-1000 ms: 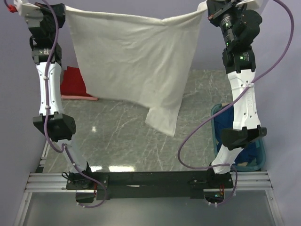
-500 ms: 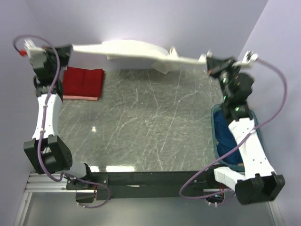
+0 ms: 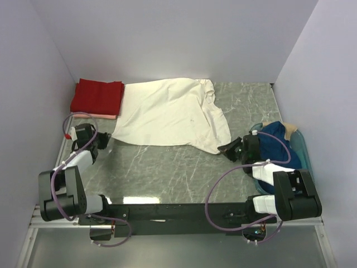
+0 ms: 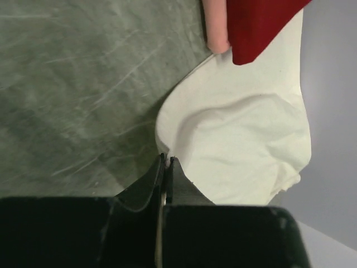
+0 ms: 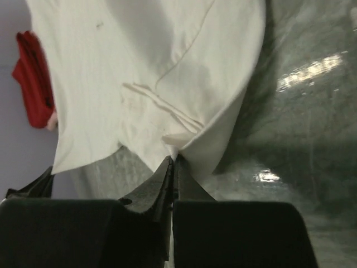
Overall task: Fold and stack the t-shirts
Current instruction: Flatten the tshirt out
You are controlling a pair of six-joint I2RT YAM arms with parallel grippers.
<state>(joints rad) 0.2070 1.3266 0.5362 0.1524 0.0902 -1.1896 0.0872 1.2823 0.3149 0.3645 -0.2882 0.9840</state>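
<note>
Left tool [image 4: 166, 162] and right tool [image 5: 172, 160] sit low on the desk [image 3: 167, 167], each pinched tight on a near corner of the cream-white shirt [image 3: 167, 114], which is spread flat mid-desk. Dark blue shirt [image 3: 279, 144] in teal basket [image 3: 305, 146], right side. Far left corner: folded red shirt [image 3: 97, 96] on top of pale pink shirt [image 3: 97, 116].

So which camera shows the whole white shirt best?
The top external view. There the white shirt lies spread out, with its whole outline in the picture. The left wrist view shows only part of it. The right wrist view shows a bigger, creased part, but the picture's top edge cuts it off.
</note>
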